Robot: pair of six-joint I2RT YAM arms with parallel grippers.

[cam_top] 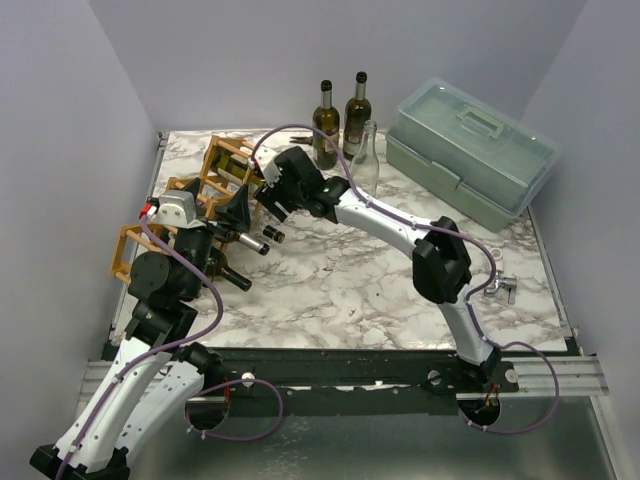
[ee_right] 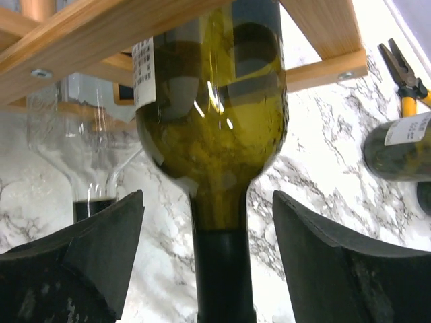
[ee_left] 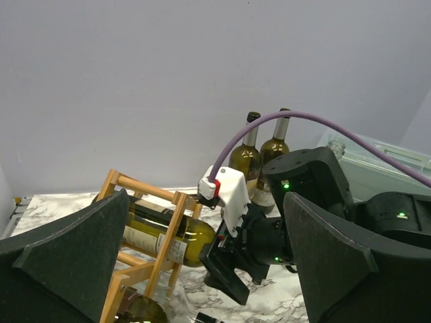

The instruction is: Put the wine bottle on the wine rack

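I am holding the left tool point(ee_left: 207, 222) wide open beside the wine rack point(ee_left: 176, 229), gripping nothing. Just beyond it my right tool point(ee_right: 207, 202) is standing open, its fingers flanking the neck of the wine bottle point(ee_right: 209, 101) without touching, and the bottle is lying on its side in a rack cell. Farther back, two dark bottles point(cam_top: 357, 115) and a clear bottle point(cam_top: 366, 160) are standing on the desk point(cam_top: 350, 290) beside a pale green toolbox point(cam_top: 470, 150).
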